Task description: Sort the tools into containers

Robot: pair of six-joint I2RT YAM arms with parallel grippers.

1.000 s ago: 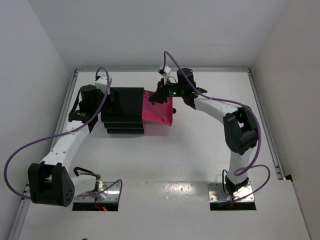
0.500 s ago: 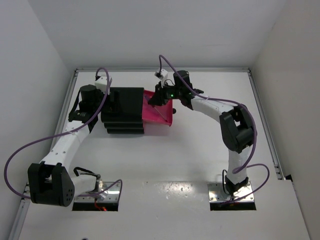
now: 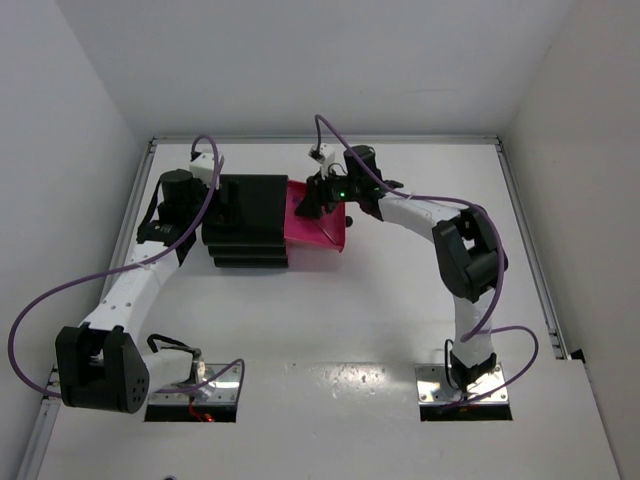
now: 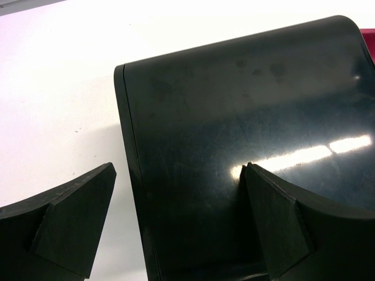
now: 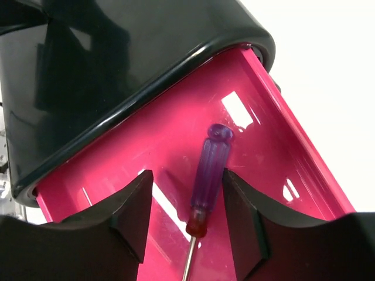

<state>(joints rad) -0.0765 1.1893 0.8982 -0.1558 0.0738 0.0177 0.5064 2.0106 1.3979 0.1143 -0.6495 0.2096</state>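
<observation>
Right claw (image 5: 186,178) spread over the pulled-out pink drawer (image 5: 140,146), one finger either side of a screwdriver (image 5: 210,167), gripping nothing. Screwdriver lies flat on the drawer floor. Metal shaft nearest, running back under the claw; then a red collar; then the translucent purple handle pointing away, close to one finger with a gap at the other. Beyond the handle, black cabinet (image 5: 117,58) overhangs the drawer's far end. Left claw (image 4: 179,172) also spread, straddling the cabinet's edge: one finger over its glossy top, the other over the white table (image 4: 58,88).
</observation>
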